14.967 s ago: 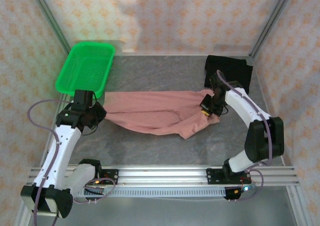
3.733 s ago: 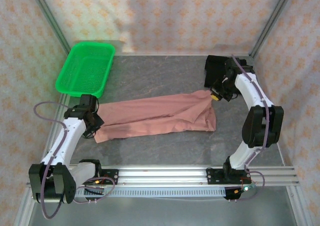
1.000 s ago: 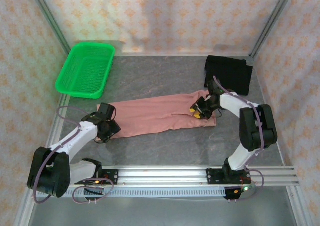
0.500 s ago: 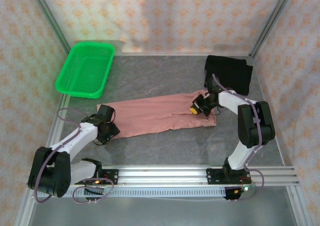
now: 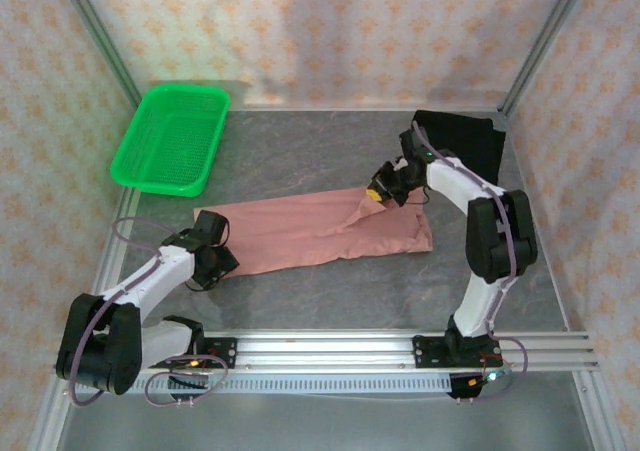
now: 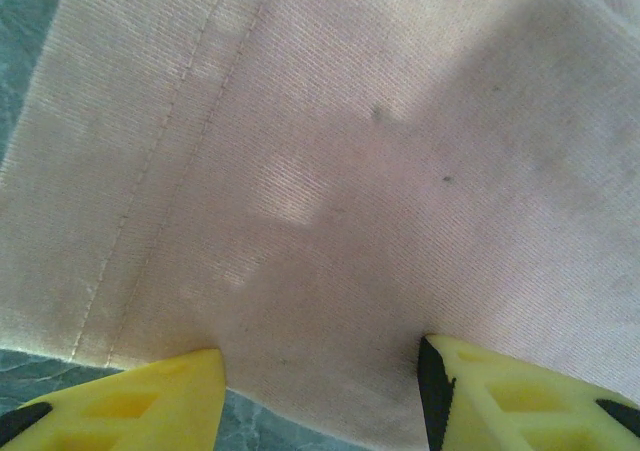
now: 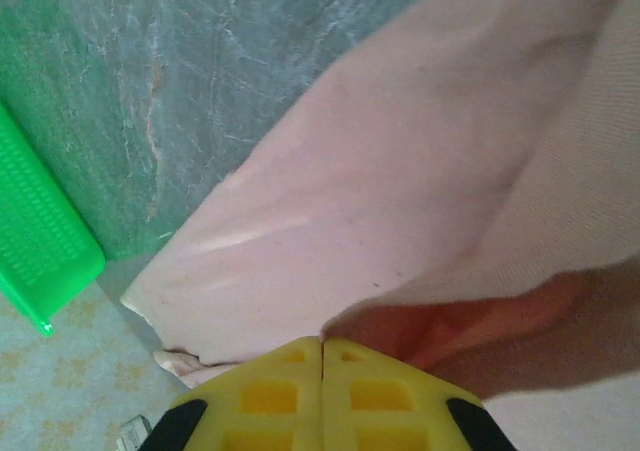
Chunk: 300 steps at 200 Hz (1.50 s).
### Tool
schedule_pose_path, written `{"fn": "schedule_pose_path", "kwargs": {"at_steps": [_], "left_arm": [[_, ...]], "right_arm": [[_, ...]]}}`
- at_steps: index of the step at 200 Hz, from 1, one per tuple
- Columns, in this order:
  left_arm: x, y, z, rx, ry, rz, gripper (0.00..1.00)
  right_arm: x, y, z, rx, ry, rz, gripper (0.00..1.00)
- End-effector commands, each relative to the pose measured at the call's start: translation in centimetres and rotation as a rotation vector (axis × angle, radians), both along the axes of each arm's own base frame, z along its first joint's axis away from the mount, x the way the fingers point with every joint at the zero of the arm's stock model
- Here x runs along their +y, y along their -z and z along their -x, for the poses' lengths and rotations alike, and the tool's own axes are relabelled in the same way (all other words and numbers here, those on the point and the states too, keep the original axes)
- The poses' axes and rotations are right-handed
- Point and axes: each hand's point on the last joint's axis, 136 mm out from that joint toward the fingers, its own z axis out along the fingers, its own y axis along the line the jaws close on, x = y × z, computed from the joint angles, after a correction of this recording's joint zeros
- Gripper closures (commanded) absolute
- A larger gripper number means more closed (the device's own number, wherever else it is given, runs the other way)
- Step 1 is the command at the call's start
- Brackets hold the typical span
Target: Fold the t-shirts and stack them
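Pink t-shirt (image 5: 300, 233) lies on the middle of the grey surface (image 5: 300, 151) as a long band running left to right. Black t-shirt (image 5: 462, 143) lies at the far right corner, near the pink one but apart from it. Green basket (image 5: 170, 136) stands at the far left, close to the left end of the pink t-shirt. Left jaws: open, at the left end of the pink t-shirt. In the left wrist view the two yellow fingertips (image 6: 130, 396) stand well apart at the hemmed edge, with the cloth lying flat between them and not pinched. Right jaws: closed on the far edge of the pink t-shirt towards its right end. In the right wrist view the yellow fingertips (image 7: 280, 391) meet, with a fold of cloth drawn up to them. The overhead view shows the cloth raised in a ridge at that point, while the rest of the garment lies flat.
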Motion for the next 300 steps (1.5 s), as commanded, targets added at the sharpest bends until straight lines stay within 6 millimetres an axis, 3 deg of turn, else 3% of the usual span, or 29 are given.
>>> {"fn": "schedule_pose_path", "kwargs": {"at_steps": [1,126,155,183,210,237,266,300], "left_arm": [[0.8,0.4,0.9,0.02,0.006,-0.03,0.45],[1.1,0.9,1.5,0.058,0.015,-0.051,0.46],[1.2,0.8,1.6,0.06,0.011,-0.058,0.46],[1.3,0.5,1.4,0.045,-0.002,-0.057,0.46],[1.6,-0.1,1.3,0.026,-0.02,-0.055,0.45],[2.0,-0.8,1.1,-0.004,-0.044,-0.044,0.44],[2.3,-0.7,1.3,0.0,-0.067,-0.026,0.44],[2.7,-1.5,0.9,-0.015,-0.075,-0.023,0.44]], "right_arm": [[0.9,0.8,0.1,0.039,-0.049,0.022,1.0],[4.1,2.9,-3.5,0.064,-0.107,0.021,0.96],[5.0,2.8,-4.0,0.059,-0.12,0.005,0.78],[4.9,-0.5,-4.3,-0.028,-0.142,0.012,0.61],[2.1,-4.2,-1.7,-0.089,-0.179,0.104,0.47],[-3.7,-6.0,2.3,-0.088,-0.098,0.157,0.38],[-9.7,-4.3,6.7,-0.024,-0.001,0.192,0.3],[-12.4,-0.8,10.1,0.068,-0.002,0.284,0.34]]}}
